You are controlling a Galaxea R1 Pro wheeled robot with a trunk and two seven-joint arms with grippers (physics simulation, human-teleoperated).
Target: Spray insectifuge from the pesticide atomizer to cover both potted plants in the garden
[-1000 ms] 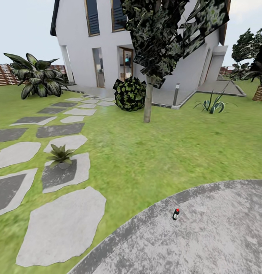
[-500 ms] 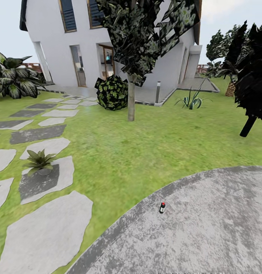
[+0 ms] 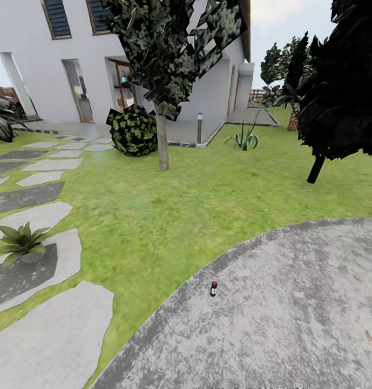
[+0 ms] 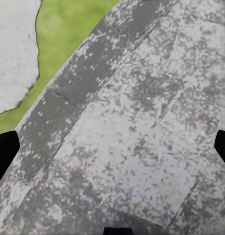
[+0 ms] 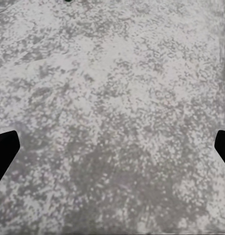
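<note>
The pesticide atomizer (image 3: 213, 288) stands upright near the curved edge of the round grey patio (image 3: 293, 324) in the head view; it is small and dark with a red spot on top. One potted plant (image 3: 21, 241), a low green rosette in a grey pot, sits on a stepping slab at the far left. In the left wrist view my left gripper (image 4: 112, 149) is open over the patio's edge, its dark fingertips (image 4: 4, 152) wide apart. My right gripper (image 5: 112, 147) is open above bare paving in the right wrist view.
Green lawn (image 3: 169, 210) lies between the patio and the grey stepping slabs (image 3: 45, 329). Farther off are a thin tree trunk (image 3: 163, 143), a round bush (image 3: 133, 129), a spiky plant (image 3: 245, 140), a dark tree (image 3: 337, 81) at right and the white house (image 3: 40, 59).
The head camera has swung to the right, so the whole picture has slid left. The atomizer and the potted plant have not moved on the ground.
</note>
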